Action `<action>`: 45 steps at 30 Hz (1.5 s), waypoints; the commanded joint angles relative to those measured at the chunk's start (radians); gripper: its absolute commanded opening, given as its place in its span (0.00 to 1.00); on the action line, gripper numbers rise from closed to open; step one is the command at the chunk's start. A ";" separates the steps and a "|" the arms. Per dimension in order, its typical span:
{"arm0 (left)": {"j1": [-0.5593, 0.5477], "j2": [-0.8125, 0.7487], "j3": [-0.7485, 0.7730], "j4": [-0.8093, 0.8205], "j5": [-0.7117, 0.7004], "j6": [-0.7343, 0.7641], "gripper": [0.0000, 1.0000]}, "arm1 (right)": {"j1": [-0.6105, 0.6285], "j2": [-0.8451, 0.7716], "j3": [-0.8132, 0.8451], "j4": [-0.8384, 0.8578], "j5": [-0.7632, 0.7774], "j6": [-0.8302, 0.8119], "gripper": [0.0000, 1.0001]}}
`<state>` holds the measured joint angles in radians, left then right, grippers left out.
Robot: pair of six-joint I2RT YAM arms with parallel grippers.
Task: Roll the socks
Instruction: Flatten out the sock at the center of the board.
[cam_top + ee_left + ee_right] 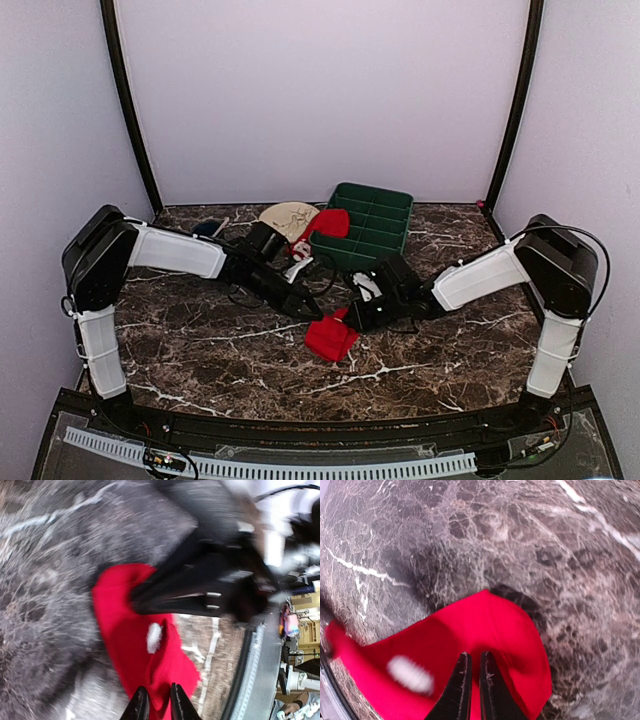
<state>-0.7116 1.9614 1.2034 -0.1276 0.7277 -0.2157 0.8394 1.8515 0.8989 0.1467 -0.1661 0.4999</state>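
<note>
One red sock (330,338) lies crumpled on the marble table at the centre front, with a small white patch on it (154,637). My left gripper (310,311) is at its left upper edge, and its fingers are pinched on a fold of the red fabric (159,696). My right gripper (356,318) is at the sock's right upper edge, with its nearly closed fingers on the same sock (473,656). The right arm shows as a dark blur across the left wrist view. A second red sock (331,222) with a white patterned end lies by the green bin.
A green compartment bin (385,225) stands at the back centre right. A beige fan-like object (288,216) and a small blue thing (208,228) lie at the back left. The table's front rail (260,670) is close to the sock.
</note>
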 commanded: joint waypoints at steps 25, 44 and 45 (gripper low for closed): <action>-0.039 -0.219 -0.173 0.006 -0.021 0.040 0.87 | -0.049 0.185 0.272 -0.118 -0.036 -0.095 0.09; 0.025 -0.055 0.074 0.018 -0.024 0.111 0.82 | -0.053 -0.057 0.096 -0.062 -0.102 -0.014 0.41; 0.030 -0.034 0.097 0.008 -0.013 0.121 0.80 | -0.053 -0.065 0.084 -0.058 -0.110 -0.004 0.40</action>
<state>-0.6979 1.8523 1.2224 -0.0986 0.6746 -0.1467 0.7918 1.8244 1.0225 0.0570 -0.2409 0.4492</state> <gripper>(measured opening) 0.820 0.406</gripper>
